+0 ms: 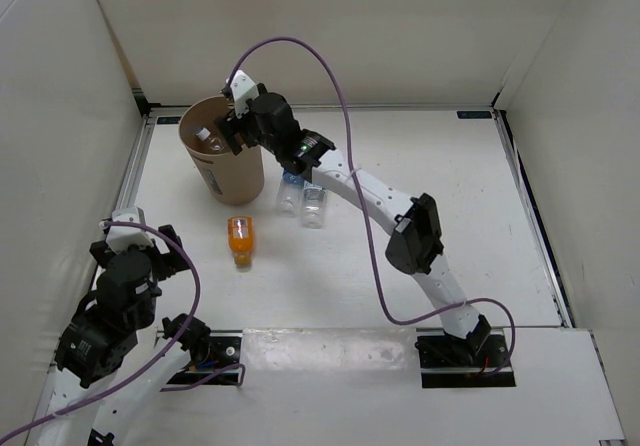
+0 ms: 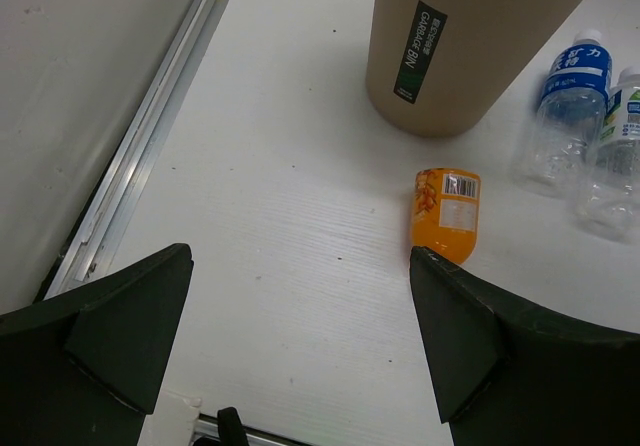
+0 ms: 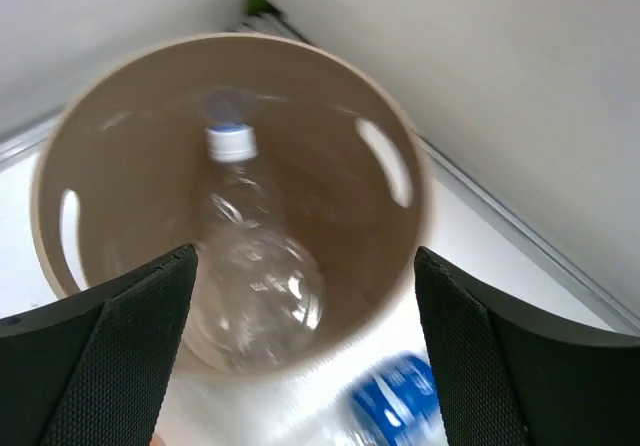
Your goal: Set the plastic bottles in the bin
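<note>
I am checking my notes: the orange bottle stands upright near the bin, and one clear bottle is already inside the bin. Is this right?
Not quite. The orange bottle lies on its side near the bin, not upright, as the left wrist view shows. One clear bottle is inside the bin.

Right wrist view: bin rim blurred; blue-label bottle blurred, cut by the bottom edge. Left wrist view: I lose the bin's top at the upper edge, the white-green bottle at the right edge. Overhead, the right arm partly covers the blue-label bottle.
</note>
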Action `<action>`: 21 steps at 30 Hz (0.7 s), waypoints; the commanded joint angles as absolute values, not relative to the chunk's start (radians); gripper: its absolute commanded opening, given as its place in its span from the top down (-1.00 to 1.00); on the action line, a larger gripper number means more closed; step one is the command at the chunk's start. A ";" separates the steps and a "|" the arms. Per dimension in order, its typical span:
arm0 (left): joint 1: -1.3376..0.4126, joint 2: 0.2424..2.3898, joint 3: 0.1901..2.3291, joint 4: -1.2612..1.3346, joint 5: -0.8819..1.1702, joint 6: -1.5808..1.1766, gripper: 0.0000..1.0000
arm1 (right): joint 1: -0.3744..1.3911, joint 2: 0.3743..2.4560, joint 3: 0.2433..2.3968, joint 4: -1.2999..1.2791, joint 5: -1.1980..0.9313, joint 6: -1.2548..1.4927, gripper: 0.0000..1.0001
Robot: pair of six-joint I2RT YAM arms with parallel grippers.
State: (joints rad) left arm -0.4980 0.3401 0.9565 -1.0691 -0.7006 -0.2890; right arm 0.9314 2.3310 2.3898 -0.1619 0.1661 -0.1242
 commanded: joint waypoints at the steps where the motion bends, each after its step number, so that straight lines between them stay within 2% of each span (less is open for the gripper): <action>1: -0.491 0.337 0.957 -1.071 -0.724 -0.296 -1.00 | 0.972 2.114 2.309 -0.186 0.458 -0.155 -0.81; 4: -0.486 0.342 0.957 -1.072 -0.724 -0.302 -1.00 | 0.986 1.965 2.168 -0.202 0.593 -0.163 -0.81; 9: -0.489 0.364 0.957 -1.077 -0.733 -0.318 -1.00 | 0.879 1.723 2.008 -0.294 0.526 0.047 -0.81; 12: -0.491 0.385 0.963 -1.083 -0.741 -0.330 -1.00 | 0.753 1.749 2.037 -0.568 0.272 0.191 -0.81; 17: -0.489 0.391 0.965 -1.085 -0.726 -0.333 -1.00 | 0.681 1.888 2.060 -0.837 0.175 0.241 -0.81; 21: -0.488 0.397 0.968 -1.085 -0.709 -0.330 -1.00 | 0.609 2.040 2.126 -0.919 0.053 0.284 -0.81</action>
